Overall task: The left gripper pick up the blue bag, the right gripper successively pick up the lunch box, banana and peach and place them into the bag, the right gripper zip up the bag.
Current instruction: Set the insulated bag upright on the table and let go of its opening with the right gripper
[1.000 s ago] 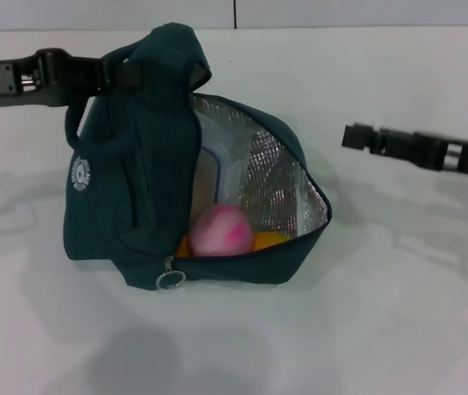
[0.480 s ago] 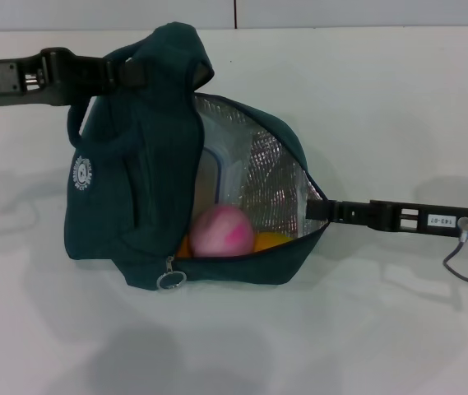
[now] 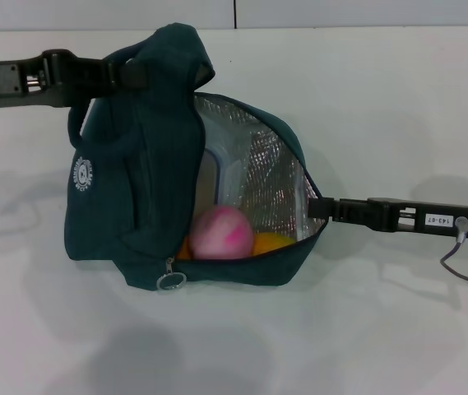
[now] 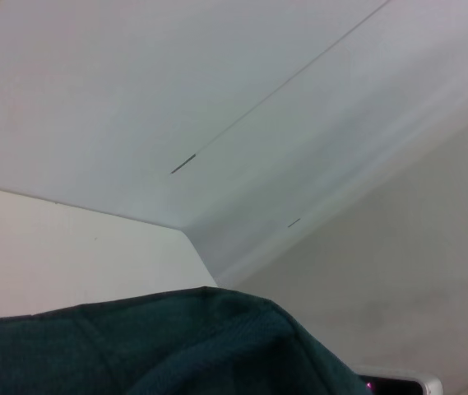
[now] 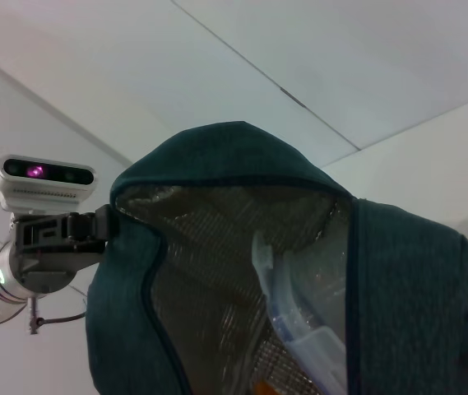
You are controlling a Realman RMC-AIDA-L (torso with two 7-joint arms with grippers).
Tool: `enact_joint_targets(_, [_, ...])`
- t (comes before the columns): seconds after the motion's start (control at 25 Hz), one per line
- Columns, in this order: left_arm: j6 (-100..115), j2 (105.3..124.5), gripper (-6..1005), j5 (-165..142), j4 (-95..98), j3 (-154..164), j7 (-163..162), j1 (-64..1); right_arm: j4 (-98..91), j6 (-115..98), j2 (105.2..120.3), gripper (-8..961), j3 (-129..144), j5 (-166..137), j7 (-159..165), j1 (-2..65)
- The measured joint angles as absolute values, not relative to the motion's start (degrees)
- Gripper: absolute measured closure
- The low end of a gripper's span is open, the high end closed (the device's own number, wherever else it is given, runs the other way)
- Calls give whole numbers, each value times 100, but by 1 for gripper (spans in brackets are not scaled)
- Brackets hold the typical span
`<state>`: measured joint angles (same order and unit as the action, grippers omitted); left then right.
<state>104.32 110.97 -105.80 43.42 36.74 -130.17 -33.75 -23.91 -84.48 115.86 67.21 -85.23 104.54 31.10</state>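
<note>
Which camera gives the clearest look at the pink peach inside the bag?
The head view: the peach sits fully visible at the bottom of the open blue bag, beside something orange. The right wrist view shows the bag's lining and lunch box, the left wrist view dark fabric.

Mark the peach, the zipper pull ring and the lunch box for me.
peach (image 3: pixel 220 233), head view, middle of its pink skin.
zipper pull ring (image 3: pixel 170 281), head view, on the metal ring.
lunch box (image 5: pixel 299 325), right wrist view, on its clear lid edge.
</note>
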Motion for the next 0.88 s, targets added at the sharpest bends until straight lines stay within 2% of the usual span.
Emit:
enact_joint_targets(0.16, [10432,11102,965,-10575,4342,3674,-13020,-3375,-2390,-8454,11584,564,6724,-8520,10452,3114])
enact_joint_targets(0.56, [10441,11111,965,-10580,4342,3674,-13026,-3375,-2417,-8538,11571,942,6702,-8292,10435,3106])
enact_joint_targets(0.72, [10509,11123,965,-10562,4342,3673,-13065,-3379,-2442,-8732,11539,947,6683,-8089,10335,3112])
enact_joint_targets(0.88, [10805,11165,965,-10539,4342,3699,-13259,-3498,-2631,-9168,11426,949,6436,-7923,10311,3095])
